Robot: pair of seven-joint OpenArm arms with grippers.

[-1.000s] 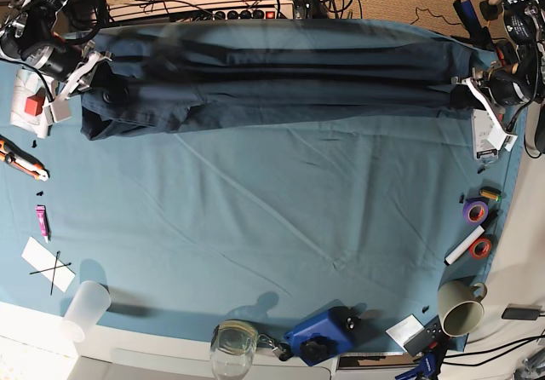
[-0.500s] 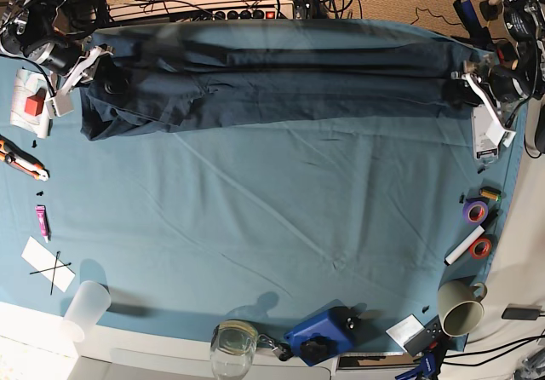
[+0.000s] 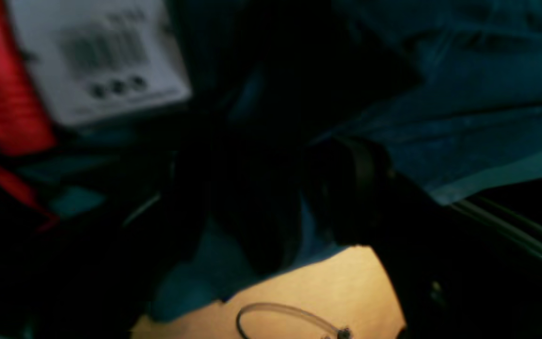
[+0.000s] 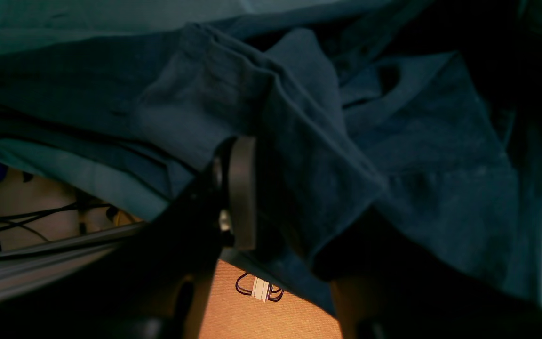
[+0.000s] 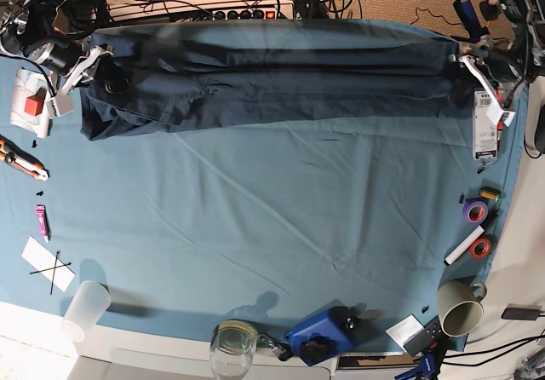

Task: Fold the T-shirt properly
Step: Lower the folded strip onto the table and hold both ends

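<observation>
The T-shirt [image 5: 272,77] lies stretched in a long, dark band across the far edge of the counter [image 5: 281,227], folded lengthwise over the lighter teal cloth [image 5: 255,210], with rumpled layers bunched at its left end in the base view.

At that end sits the right hand [image 5: 85,69]. From its wrist camera, one grey finger pad [image 4: 242,188] shows with navy fabric draped just beside it; the jaws look partly parted, though whether they have any cloth pinched cannot be told, as the other finger is lost in shadow.

Over on the base view's right, the left hand [image 5: 473,60] sits at the shirt's other end, near the counter's corner. Its own camera gives a dark, blurred picture: shirt fabric [image 3: 464,117] to one side, a white barcode label [image 3: 97,56] on the other. The jaws stand wide apart, and nothing is seen held between them.

Along the near edge stand a clear cup [image 5: 85,310], a glass [image 5: 232,346], a blue gadget [image 5: 319,336] and a mug [image 5: 460,308], all well apart from the shirt.
</observation>
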